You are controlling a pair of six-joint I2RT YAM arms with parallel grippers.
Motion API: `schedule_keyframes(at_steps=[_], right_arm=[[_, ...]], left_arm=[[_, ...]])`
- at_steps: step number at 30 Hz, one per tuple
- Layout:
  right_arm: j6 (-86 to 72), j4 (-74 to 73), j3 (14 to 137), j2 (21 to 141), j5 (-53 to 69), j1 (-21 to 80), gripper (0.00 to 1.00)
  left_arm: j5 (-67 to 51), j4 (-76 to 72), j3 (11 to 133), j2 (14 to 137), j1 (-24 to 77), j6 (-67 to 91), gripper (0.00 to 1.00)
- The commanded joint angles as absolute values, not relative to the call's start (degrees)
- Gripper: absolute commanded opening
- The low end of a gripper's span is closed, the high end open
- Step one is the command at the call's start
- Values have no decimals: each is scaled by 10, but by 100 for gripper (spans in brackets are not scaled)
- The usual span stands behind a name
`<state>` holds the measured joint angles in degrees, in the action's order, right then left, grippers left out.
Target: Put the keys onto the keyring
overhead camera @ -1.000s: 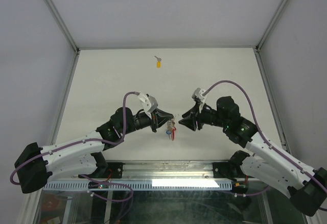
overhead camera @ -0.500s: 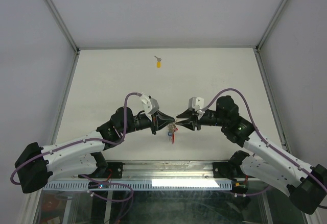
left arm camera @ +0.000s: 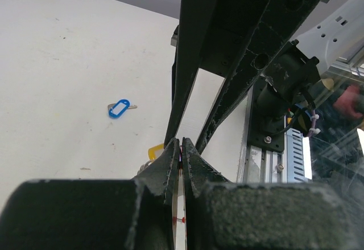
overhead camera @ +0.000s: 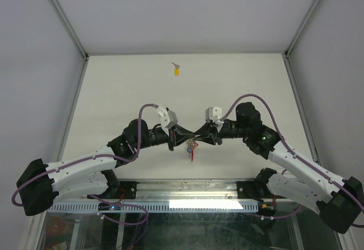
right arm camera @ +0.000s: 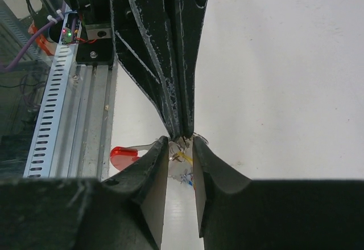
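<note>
From above, the left gripper [overhead camera: 186,138] and right gripper [overhead camera: 197,138] meet tip to tip, the keyring [overhead camera: 192,149] dangling at their 6 o'clock and a yellow key [overhead camera: 177,71] far off at 12. Only the left wrist view shows a blue key [left arm camera: 119,109] on the table [left arm camera: 57,62]. The right wrist view shows the left clenched on the rings and the right's jaws straddling them; I cannot tell whether they grip.

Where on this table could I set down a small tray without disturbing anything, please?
Crowded: near-edge centre, where the left gripper and right gripper meet at the keyring. Bare: the table's far corners beside the yellow key, and the band between it and the grippers.
</note>
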<state>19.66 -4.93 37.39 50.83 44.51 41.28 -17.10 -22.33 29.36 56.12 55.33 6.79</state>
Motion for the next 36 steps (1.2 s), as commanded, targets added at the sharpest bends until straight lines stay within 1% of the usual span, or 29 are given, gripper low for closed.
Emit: schedule_keyframes(at_steps=[1, 3, 8, 14, 19, 24, 25, 27, 30, 34, 36], right_arm=[[203, -60, 407, 511, 465, 416, 26], [200, -61, 410, 514, 467, 416, 24], [192, -62, 420, 525, 473, 416, 14], [186, -59, 423, 535, 481, 416, 9], [175, -62, 425, 536, 479, 416, 0], [153, -88, 437, 527, 446, 415, 0], [150, -96, 440, 524, 437, 416, 0], [141, -107, 444, 517, 419, 416, 0], [130, -124, 451, 509, 397, 416, 0], [119, -158, 469, 505, 365, 416, 0], [102, -178, 486, 509, 338, 416, 0]], left_arm=[[-187, -259, 317, 555, 545, 60, 0], [-187, -257, 318, 554, 545, 59, 0], [-187, -257, 318, 554, 545, 57, 0], [-187, -256, 318, 552, 545, 57, 0], [-182, -255, 318, 551, 544, 58, 0], [-161, -257, 318, 536, 542, 66, 0], [-155, -256, 320, 531, 541, 67, 4], [-144, -250, 325, 520, 541, 69, 17], [-134, -238, 336, 507, 540, 67, 28], [-127, -223, 347, 496, 540, 65, 40], [-121, -214, 349, 496, 540, 61, 42]])
